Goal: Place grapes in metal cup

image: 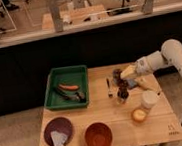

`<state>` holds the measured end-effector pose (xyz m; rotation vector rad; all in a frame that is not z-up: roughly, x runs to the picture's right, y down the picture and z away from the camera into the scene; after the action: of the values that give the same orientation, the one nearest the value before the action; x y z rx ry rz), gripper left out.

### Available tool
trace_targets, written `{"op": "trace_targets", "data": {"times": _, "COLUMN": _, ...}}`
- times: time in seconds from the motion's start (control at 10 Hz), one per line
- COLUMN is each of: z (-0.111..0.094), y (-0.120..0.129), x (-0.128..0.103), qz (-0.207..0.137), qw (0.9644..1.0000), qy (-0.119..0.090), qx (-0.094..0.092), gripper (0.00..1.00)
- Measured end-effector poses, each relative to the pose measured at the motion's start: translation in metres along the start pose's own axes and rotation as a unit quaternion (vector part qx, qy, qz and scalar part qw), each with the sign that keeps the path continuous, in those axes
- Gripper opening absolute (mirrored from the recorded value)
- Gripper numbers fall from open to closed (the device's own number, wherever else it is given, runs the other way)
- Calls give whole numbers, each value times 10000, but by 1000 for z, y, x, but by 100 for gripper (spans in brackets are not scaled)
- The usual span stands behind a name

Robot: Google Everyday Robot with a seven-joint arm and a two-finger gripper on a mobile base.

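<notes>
The grapes (121, 85) are a dark purple-red bunch that hangs upright from my gripper (122, 76) at the middle right of the wooden table (162, 128). The bunch's lower end is right over, or touching, the small metal cup (121, 99), which stands just below and is partly hidden by the bunch. My gripper is shut on the top of the grapes. The white arm reaches in from the right edge.
A green tray (54, 95) holding an orange carrot-like item (68, 87) sits at the back left. A purple bowl (58, 131) and a red-brown bowl (98, 136) stand at the front. A white container (149, 99), an orange item (139, 115) and a fork (109, 87) lie near the cup.
</notes>
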<state>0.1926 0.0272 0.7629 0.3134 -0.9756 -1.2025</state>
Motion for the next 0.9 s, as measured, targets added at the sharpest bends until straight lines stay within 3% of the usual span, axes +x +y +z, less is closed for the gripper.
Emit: {"op": "trace_targets", "data": {"times": 0.9, "z": 24, "y": 17, "x": -12, "qz": -13, "qw": 9998, "qy": -53, "qx": 186, "gripper": 0}}
